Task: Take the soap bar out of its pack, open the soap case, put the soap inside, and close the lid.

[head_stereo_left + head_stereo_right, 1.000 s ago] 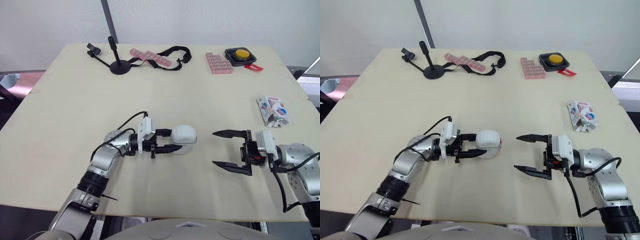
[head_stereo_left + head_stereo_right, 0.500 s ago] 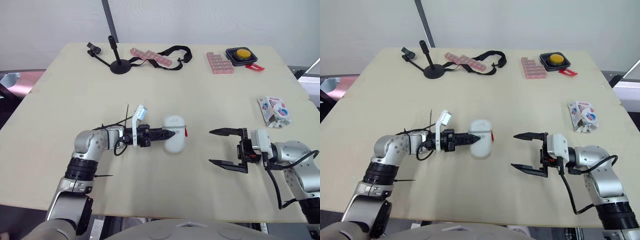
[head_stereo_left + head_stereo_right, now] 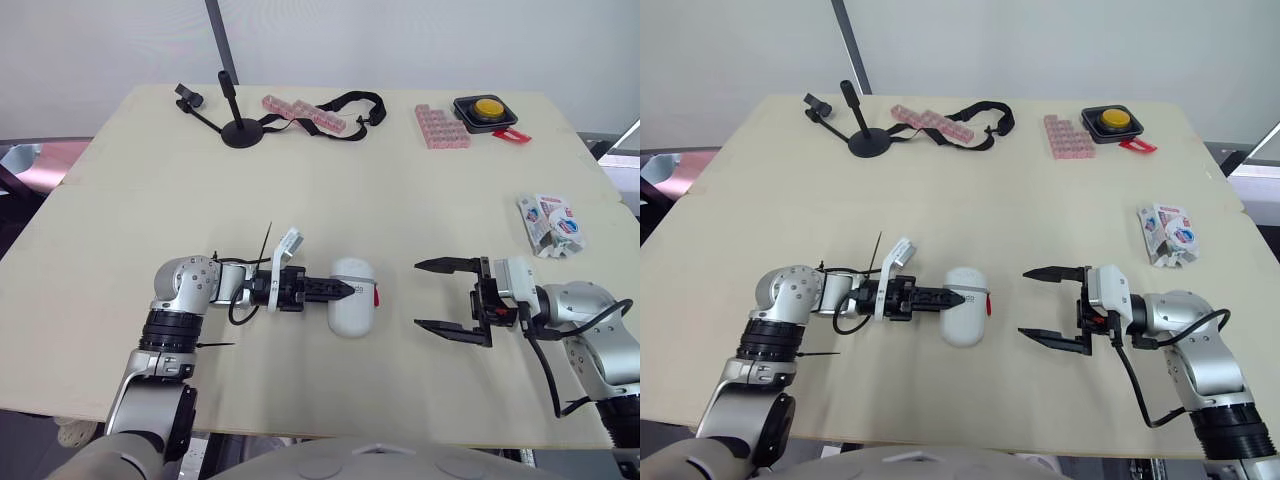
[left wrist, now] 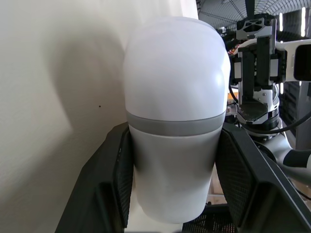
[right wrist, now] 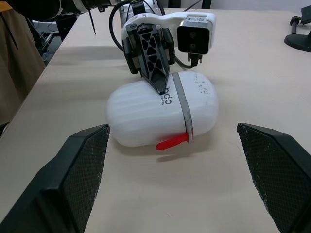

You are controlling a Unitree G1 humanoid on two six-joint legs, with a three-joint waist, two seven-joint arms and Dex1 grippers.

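L gripper grasps soap case on bench; R gripper released, near. R wrist view adds red latch.

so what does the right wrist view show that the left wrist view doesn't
Right wrist view, not the left: the red latch on the soap case, the lettering on its shell, and the camera mounted on the other arm's wrist. Left wrist view, not the right: the open right gripper facing in from beyond the case, and both fingers of the left gripper flanking the case. Both: the white case with its grey band, shut, lying on the tan table, clamped by the left gripper.
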